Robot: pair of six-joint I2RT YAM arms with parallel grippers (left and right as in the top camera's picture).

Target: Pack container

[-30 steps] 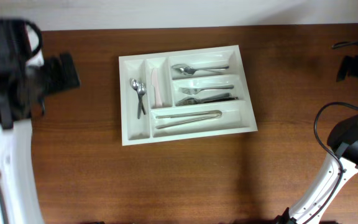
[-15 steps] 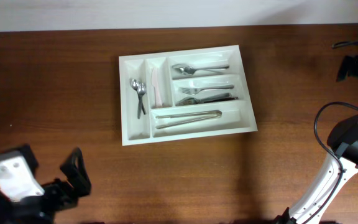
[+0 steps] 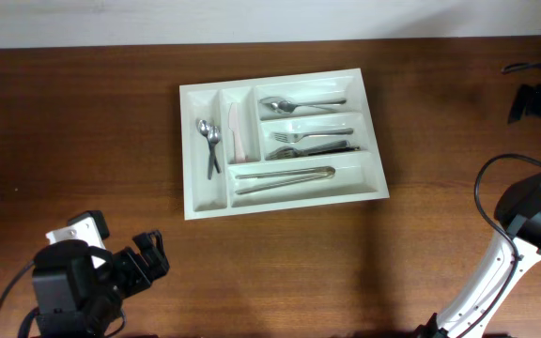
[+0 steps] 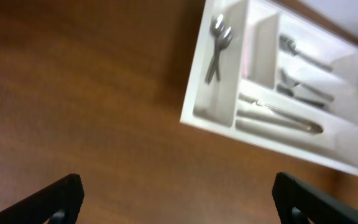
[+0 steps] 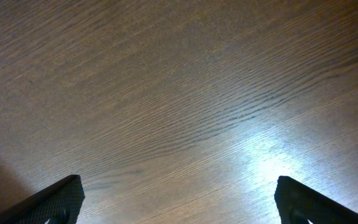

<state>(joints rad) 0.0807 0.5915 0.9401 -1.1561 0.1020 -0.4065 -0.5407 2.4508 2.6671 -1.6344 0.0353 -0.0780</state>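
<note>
Table (image 3: 83, 141): dark brown wood, grain running crosswise, filling nearly everything you see from overhead
Wall (image 3: 252, 19): a pale strip along the table's far edge; that is all of the room you get
Glare (image 5: 266, 162): in your right wrist view a bright patch lies on the wood right of centre, with shadow in the lower left corner
Container (image 3: 357, 175): the white tray lies flat on the table, about midway across and toward the far edge, turned slightly off square; two narrow compartments on its left, three long ones stacked to their right
Left arm (image 3: 69, 291): black and white, at the near left corner, well apart from the container
Right arm (image 3: 524, 216): at the right edge, a white link with a black cable looping above it
Left pincer (image 4: 178, 196): your jaws are spread wide with only wood between them, holding nothing; the container sits ahead, toward the upper right of the wrist view
Right pincer (image 5: 179, 196): spread wide too, gripping nothing, over plain wood
Tongs (image 3: 285, 176): lengthwise in the nearest long compartment
Forks (image 3: 308, 141): in the middle long compartment
Spoons (image 3: 294, 103): in the farthest long compartment
Small spoons (image 3: 210, 139): in the outer narrow compartment
Knife (image 3: 234, 131): pale, in the inner narrow compartment
</note>
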